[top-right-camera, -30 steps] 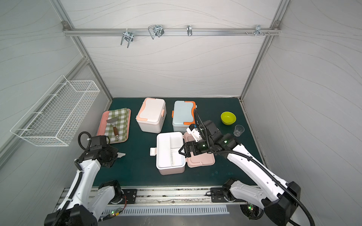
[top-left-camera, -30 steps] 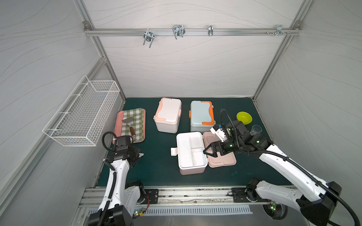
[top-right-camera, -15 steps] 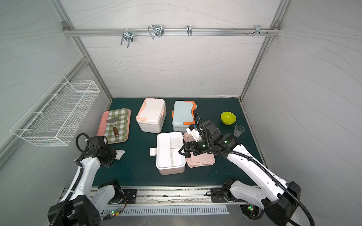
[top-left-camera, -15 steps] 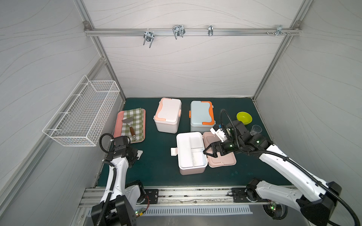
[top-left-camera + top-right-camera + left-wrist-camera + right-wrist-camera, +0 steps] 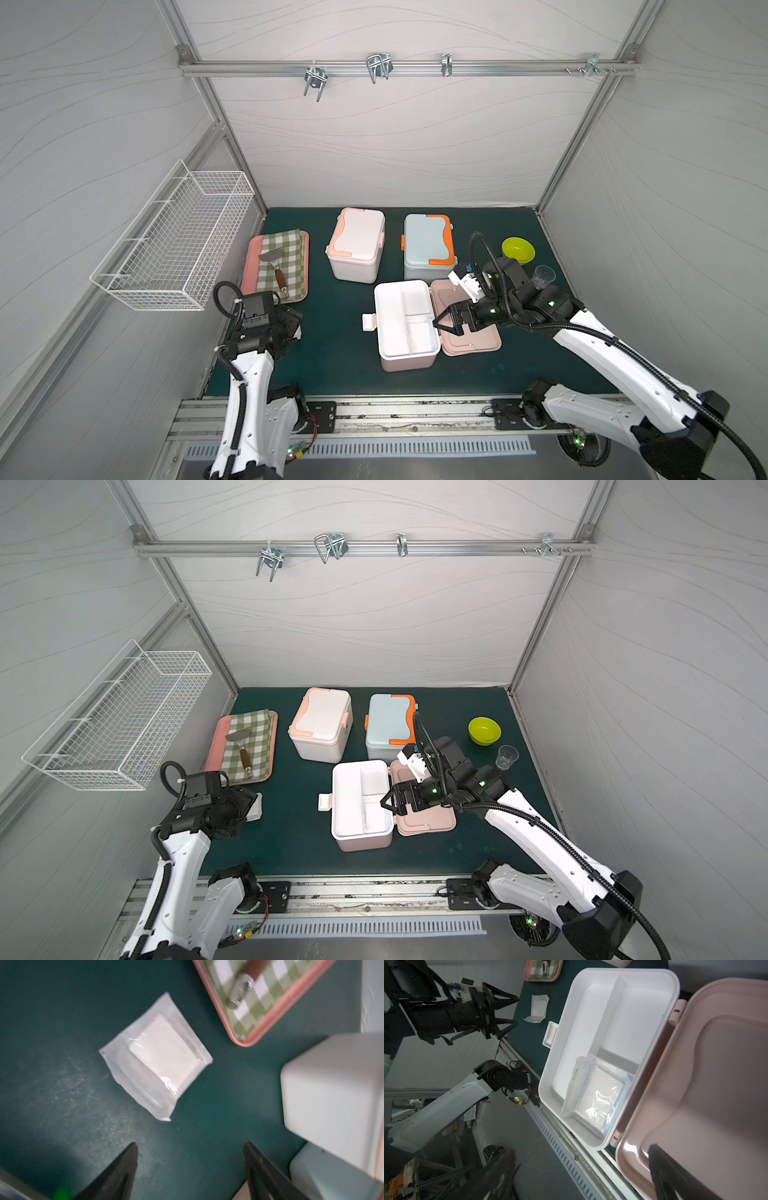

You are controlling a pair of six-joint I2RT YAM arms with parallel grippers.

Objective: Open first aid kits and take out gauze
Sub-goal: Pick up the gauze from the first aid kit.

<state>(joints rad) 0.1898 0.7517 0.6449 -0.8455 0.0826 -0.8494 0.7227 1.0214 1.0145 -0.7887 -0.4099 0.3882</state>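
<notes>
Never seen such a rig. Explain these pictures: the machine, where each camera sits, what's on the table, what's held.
Two robot arms, each with a two-fingered gripper. Two pictures look down from overhead; two come from cameras on the wrists. On the mat stand three first aid kits: the white kit and blue kit closed, the pink kit open, a gauze pack inside. Another gauze pack lies on the mat before the left gripper. A tray, bowl and cup sit aside. The left gripper and right gripper are open; nothing is held.
</notes>
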